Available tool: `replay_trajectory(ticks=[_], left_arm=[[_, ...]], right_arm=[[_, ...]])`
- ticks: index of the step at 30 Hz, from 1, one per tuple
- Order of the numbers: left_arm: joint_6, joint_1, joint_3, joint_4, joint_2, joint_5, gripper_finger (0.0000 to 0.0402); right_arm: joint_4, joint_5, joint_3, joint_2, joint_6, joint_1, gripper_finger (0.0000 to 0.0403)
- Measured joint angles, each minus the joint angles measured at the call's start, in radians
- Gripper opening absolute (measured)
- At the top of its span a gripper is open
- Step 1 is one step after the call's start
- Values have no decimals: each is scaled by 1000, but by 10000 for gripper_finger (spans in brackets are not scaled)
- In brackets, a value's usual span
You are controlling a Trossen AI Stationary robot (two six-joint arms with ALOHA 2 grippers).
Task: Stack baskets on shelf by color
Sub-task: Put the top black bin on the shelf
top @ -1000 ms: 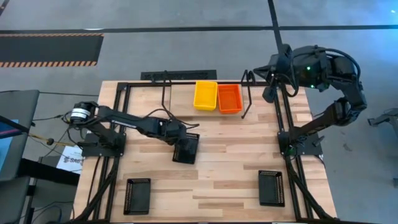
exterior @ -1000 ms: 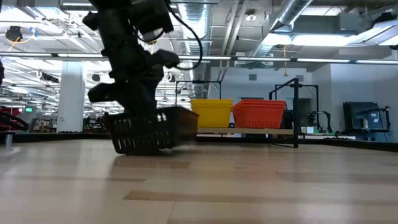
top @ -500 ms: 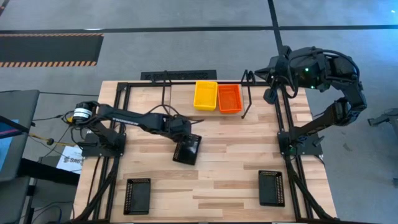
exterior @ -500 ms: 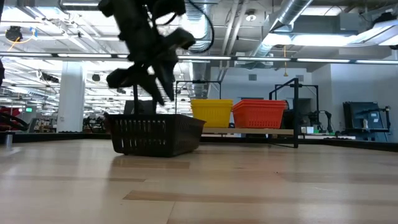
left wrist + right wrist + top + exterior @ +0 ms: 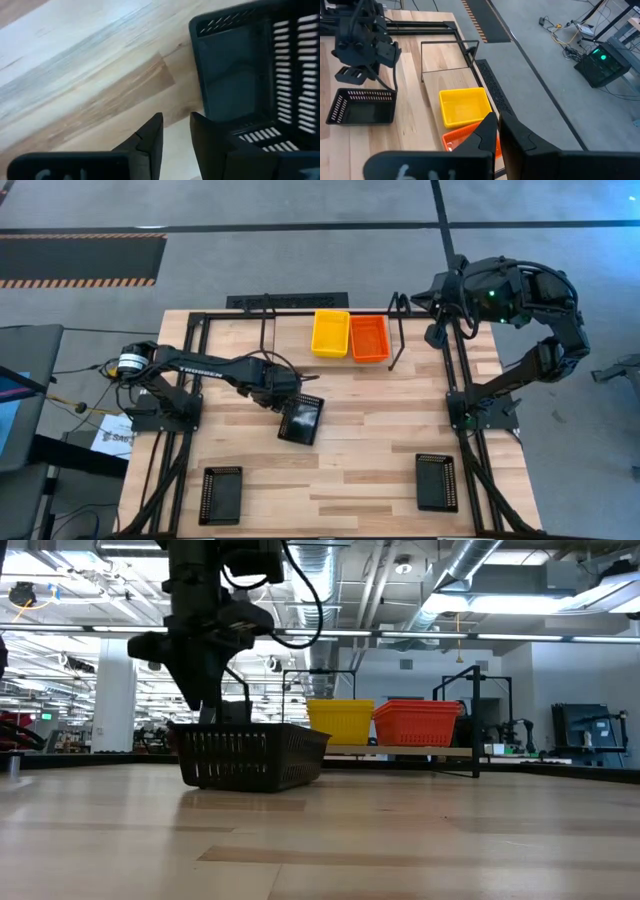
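One black basket (image 5: 302,418) sits flat on its bottom in the middle of the table, also in the low view (image 5: 248,754). My left gripper (image 5: 284,400) hovers just off its far-left corner, fingers pointing down with a narrow gap (image 5: 176,125), touching nothing. Yellow baskets (image 5: 330,333) and red baskets (image 5: 369,338) stand side by side on the shelf (image 5: 394,332) at the far edge. My right gripper (image 5: 498,122) is nearly shut and waits raised beyond the shelf's right end (image 5: 437,330).
Two more black baskets lie near the table's near edge, one on the left (image 5: 221,494) and one on the right (image 5: 436,481). The shelf's left part (image 5: 285,340), between its left upright and the yellow baskets, holds nothing. Black frame rails (image 5: 190,380) run along both table sides.
My left gripper lowered the tilted, lifted black basket until it lay flat on the table, let it go, then rose and drew back toward the table's left. The basket stays where it was put down.
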Motion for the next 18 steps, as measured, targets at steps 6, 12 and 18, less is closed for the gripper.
replay_trajectory(ticks=[6,12,18], left_arm=[[119,5,0,48,4,-45,84],[251,47,0,71,8,9,85],[189,47,0,50,8,-34,106]], right_arm=[[1,-5,0,0,0,0,42],[-3,-5,0,0,0,0,42],[-3,-5,0,0,-1,0,42]])
